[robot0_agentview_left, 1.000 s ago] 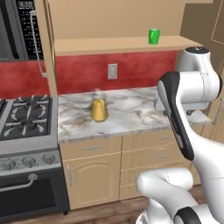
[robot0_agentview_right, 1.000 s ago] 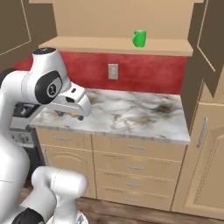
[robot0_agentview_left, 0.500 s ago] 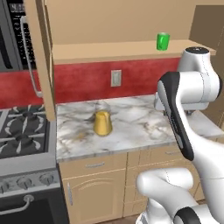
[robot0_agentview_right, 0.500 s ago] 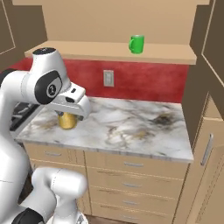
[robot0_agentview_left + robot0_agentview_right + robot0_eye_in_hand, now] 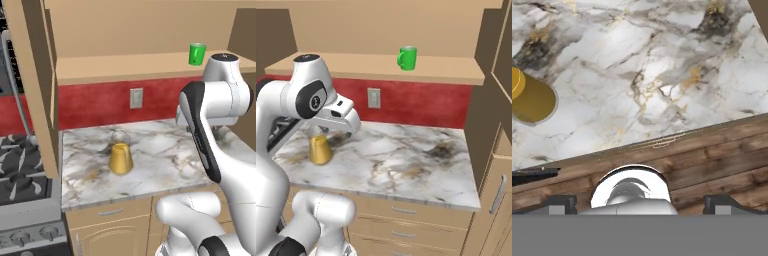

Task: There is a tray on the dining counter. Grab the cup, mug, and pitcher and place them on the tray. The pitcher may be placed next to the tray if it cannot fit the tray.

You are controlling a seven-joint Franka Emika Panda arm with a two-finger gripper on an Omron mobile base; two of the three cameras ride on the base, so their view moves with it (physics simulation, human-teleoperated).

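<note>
The pincer (image 5: 640, 207) is released and carries nothing above the marble surface (image 5: 160, 160), where the pitcher (image 5: 120, 155) stands upright, while the mug (image 5: 407, 58) waits on the shelf (image 5: 446, 72), probably the next things to collect.

A marble countertop (image 5: 165, 165) with brown and gold veining topped tan cabinet drawers against a red back wall. The pitcher (image 5: 120, 155) stood upright on it toward its left part, amber in its wide lower body and clear at the neck, well apart from the counter's front edge; from the right base camera it (image 5: 320, 149) sat near the counter's left end. Above the counter ran a tan wooden shelf (image 5: 356, 70). The green mug (image 5: 407, 58) stood upright on that shelf, handle to one side, toward the shelf's right half.
</note>
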